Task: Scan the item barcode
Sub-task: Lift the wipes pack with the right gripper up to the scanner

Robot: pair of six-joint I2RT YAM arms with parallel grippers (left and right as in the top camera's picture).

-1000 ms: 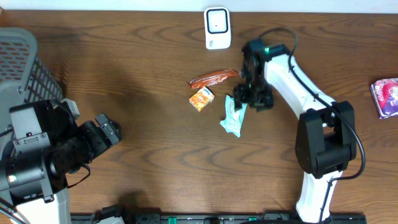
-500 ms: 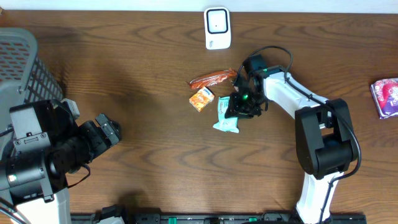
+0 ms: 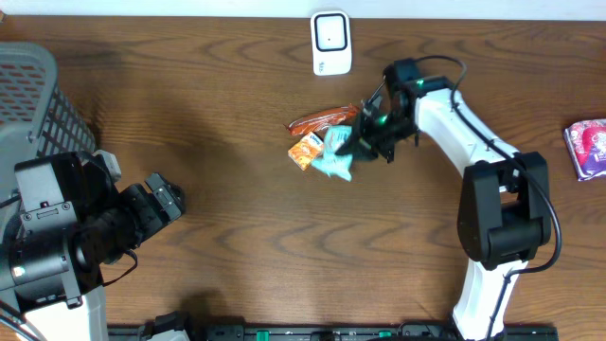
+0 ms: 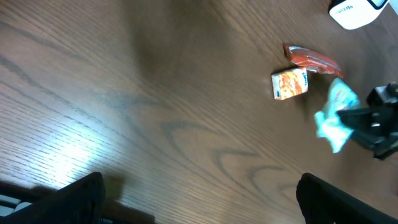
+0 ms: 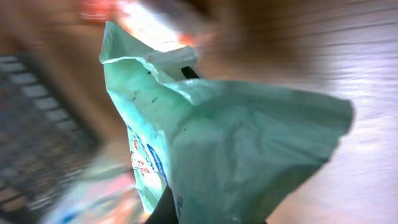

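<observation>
While clamped on a crinkled teal plastic packet (image 3: 333, 158), right gripper (image 3: 367, 142) hangs over the middle of the bench. Left gripper (image 3: 169, 197) gapes wide, empty.

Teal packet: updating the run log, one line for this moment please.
right gripper shut on teal packet | left gripper open, empty | white scanner untouched

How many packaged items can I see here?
4: teal packet in the right gripper, orange box beside it, red wrapper behind them, pink pack at the right edge. Basket may hide more.
</observation>
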